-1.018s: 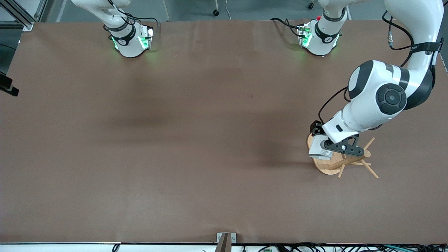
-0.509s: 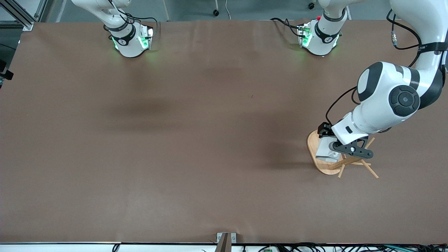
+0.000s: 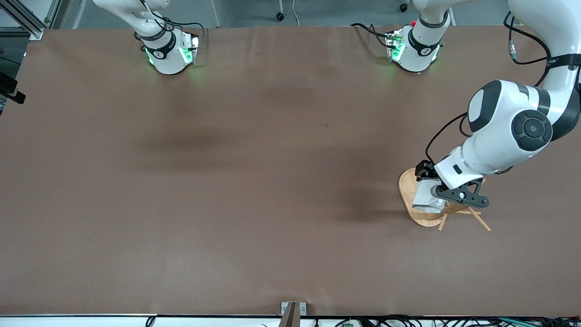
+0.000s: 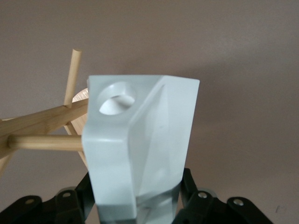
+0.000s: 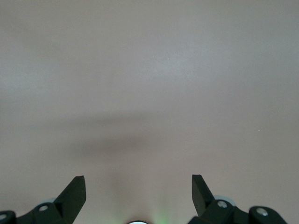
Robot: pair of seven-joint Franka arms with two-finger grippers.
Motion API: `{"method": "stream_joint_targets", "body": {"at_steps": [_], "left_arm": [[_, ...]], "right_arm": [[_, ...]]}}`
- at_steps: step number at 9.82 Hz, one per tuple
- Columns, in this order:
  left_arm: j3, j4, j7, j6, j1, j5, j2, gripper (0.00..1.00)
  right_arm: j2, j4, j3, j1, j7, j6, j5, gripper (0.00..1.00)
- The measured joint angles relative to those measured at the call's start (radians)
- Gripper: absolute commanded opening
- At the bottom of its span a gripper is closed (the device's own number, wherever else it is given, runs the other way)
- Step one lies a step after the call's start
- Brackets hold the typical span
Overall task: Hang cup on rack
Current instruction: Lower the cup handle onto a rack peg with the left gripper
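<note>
Front view, count: one cup [image 3: 426, 200], one rack [image 3: 431, 206], both toward the left arm's end.
Front view, change: left end effector [image 3: 435, 196] and cup shifted slightly toward the rack's post since a second ago.
Left wrist view: left end effector [image 4: 140, 205] clenched on the cup [image 4: 140, 144]; pierced handle beside a peg [image 4: 44, 142], contact unclear.
Right wrist view: right end effector [image 5: 138, 191] released, over bare table; arm waiting.

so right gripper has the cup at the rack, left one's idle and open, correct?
Arms are swapped. The left gripper is shut on the cup at the rack, seen in the left wrist view; the right gripper is idle and open.
</note>
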Motion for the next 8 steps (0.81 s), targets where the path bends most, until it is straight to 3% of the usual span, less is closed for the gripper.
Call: {"method": "stream_joint_targets", "body": {"at_steps": [8], "left_arm": [[0.001, 0.029, 0.048, 0.003, 0.032, 0.000, 0.029, 0.41]], "right_arm": [[0.000, 0.000, 0.004, 0.000, 0.000, 0.026, -0.001, 1.00]]}}
